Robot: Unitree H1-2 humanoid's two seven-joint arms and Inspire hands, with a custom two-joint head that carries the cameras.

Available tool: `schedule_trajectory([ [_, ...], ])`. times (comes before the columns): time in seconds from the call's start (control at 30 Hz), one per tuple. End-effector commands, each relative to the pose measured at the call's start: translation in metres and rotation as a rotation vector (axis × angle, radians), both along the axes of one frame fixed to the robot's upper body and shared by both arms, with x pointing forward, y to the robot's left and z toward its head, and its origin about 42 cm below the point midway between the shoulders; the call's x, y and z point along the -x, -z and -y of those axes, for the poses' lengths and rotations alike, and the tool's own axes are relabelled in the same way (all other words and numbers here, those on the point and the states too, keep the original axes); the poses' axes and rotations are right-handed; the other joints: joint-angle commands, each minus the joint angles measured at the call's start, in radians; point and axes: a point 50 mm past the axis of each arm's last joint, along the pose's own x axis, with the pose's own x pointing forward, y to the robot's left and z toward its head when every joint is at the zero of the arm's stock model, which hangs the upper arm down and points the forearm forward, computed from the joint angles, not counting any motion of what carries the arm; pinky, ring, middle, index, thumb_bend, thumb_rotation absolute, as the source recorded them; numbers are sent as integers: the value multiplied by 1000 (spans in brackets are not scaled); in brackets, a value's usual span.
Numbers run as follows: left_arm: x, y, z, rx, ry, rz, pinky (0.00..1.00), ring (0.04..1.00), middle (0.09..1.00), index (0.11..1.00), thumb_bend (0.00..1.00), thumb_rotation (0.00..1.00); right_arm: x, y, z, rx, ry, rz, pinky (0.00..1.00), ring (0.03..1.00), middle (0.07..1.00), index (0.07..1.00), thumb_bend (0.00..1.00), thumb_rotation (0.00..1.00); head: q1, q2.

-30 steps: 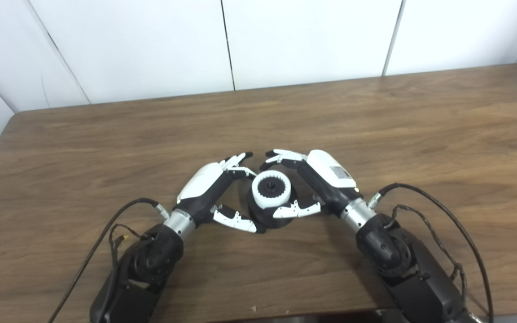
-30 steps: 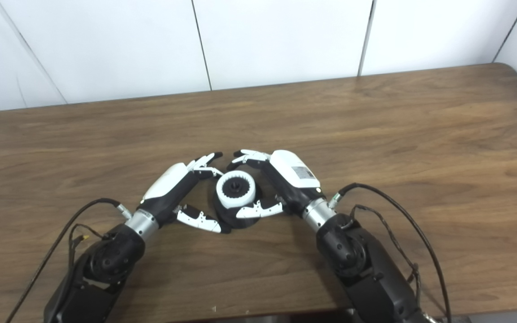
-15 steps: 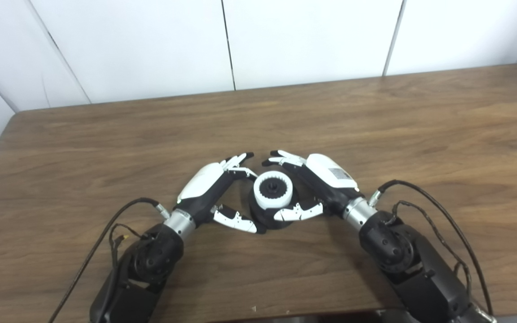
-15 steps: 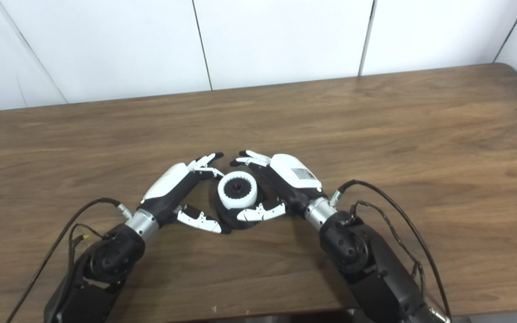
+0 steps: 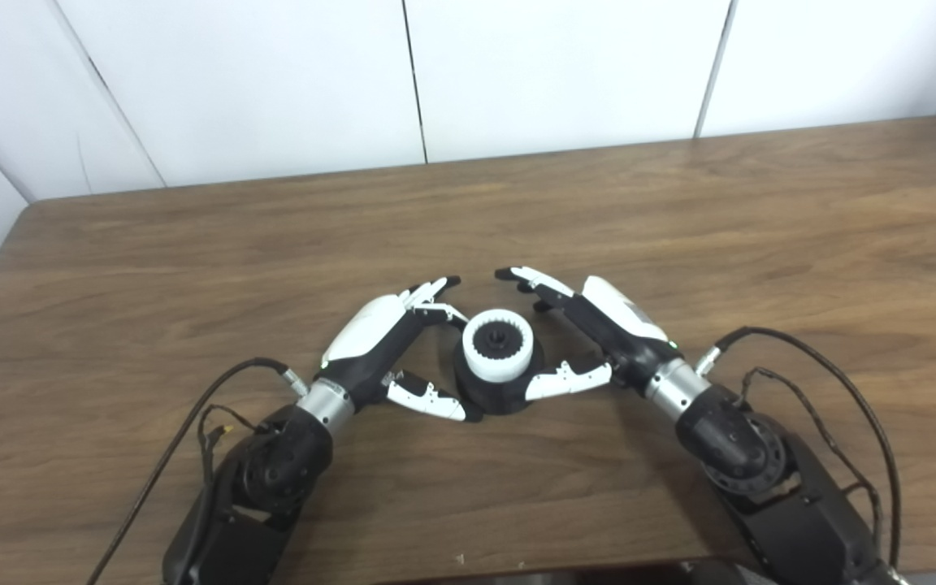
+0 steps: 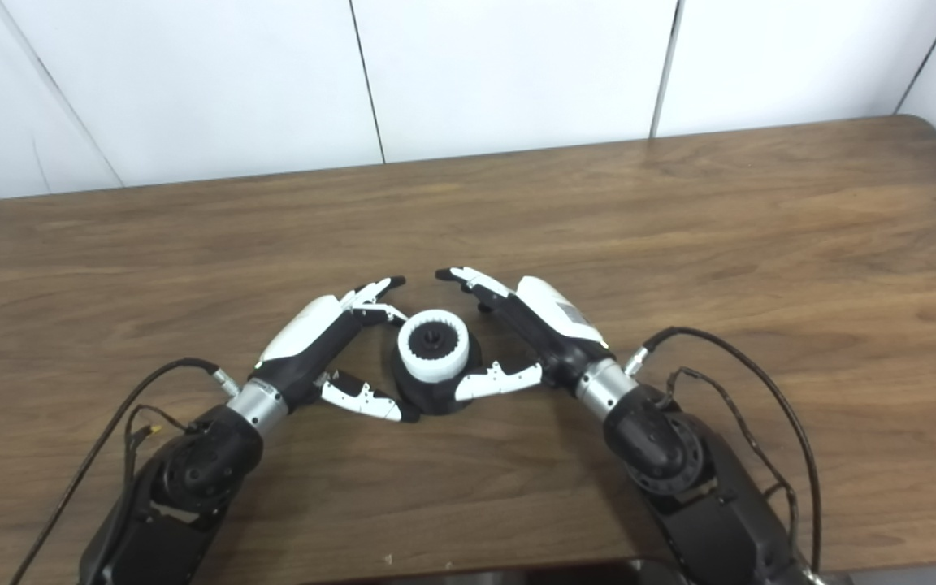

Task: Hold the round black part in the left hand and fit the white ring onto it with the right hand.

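The round black part (image 5: 502,398) stands on the table near the front middle. The white toothed ring (image 5: 499,372) sits on top of it, with the black hub showing in its hole. My left hand (image 5: 383,341) cups the part from the left, thumb against the front of the base and fingers against the back left. My right hand (image 5: 610,325) is open to the right of the part. Its fingers are spread and clear of the ring, and its thumb lies close to the base's right side.
The brown wooden table (image 5: 679,211) stretches back to a white panelled wall (image 5: 557,73). Black cables loop from both forearms, the right one (image 5: 825,366) arching beside the arm.
My right hand has let go of the white ring, opened and drawn back to the right. The ring stays on the black part. My left hand has not moved.
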Motion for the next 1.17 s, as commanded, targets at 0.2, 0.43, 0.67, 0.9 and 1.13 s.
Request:
schedule_trajectory([
  [0.2,-6,-10,2,-1,22,33,1000,1000,1000,608,947,297,2,2,14,-87,-45,-39,837,931,959,931,1000,607,-2,0],
  [0.43,-7,-10,2,7,19,33,1000,1000,1000,608,947,292,1,8,16,-198,-23,-38,760,889,929,878,893,536,-2,-3],
  [0.67,-8,-10,2,6,12,34,1000,1000,1000,608,943,286,1,13,16,-236,1,-42,745,873,924,875,725,493,-3,-6],
  [0.9,-7,-8,0,11,2,25,1000,1000,1000,614,940,288,1,14,14,-276,56,-54,746,855,905,877,661,542,-4,-6],
  [1.13,-6,-8,-1,8,-1,24,1000,1000,1000,637,949,305,1,17,11,-325,85,-58,717,845,900,868,608,523,-4,-6],
])
